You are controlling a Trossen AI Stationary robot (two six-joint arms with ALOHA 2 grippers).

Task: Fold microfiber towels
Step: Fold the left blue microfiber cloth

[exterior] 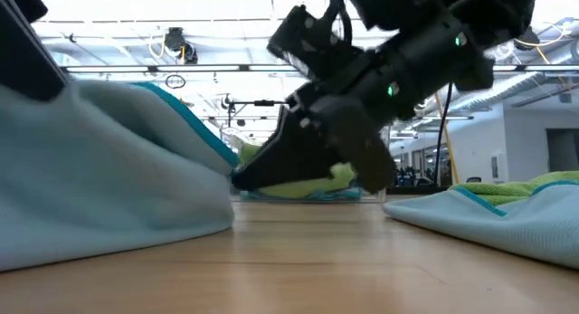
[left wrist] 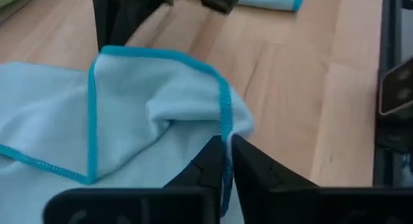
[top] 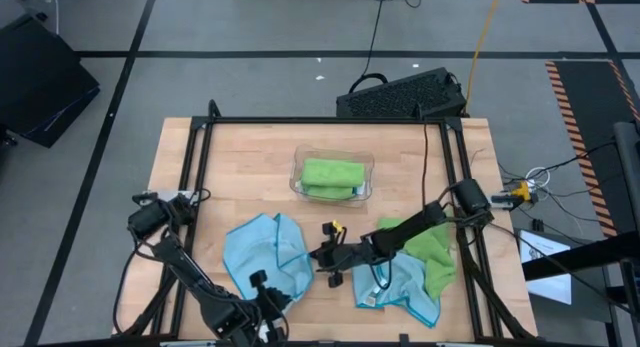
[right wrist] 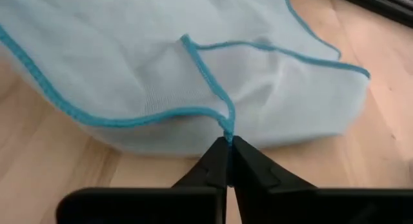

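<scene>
While low, both end effectors (top: 322, 255) towel-pinching (top: 265, 252).

Light blue towels (top: 265, 252) had teal stitched edges; a lime green towel (top: 432, 245) lay lower right; the worktop (top: 250, 157) was pale wood.

Crumpled light blue towel (top: 265, 252) left of centre, blue-and-green towels (top: 415, 267) heaped right, folded green towel (top: 332, 174) behind

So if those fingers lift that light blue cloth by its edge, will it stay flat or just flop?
Probably flop: the light blue cloth already lies in soft folds and humps. It looks thin and likely light, so it should hang limp from the right gripper, pinched on its hem. Pushed, it would likely bunch up rather than slide.
</scene>
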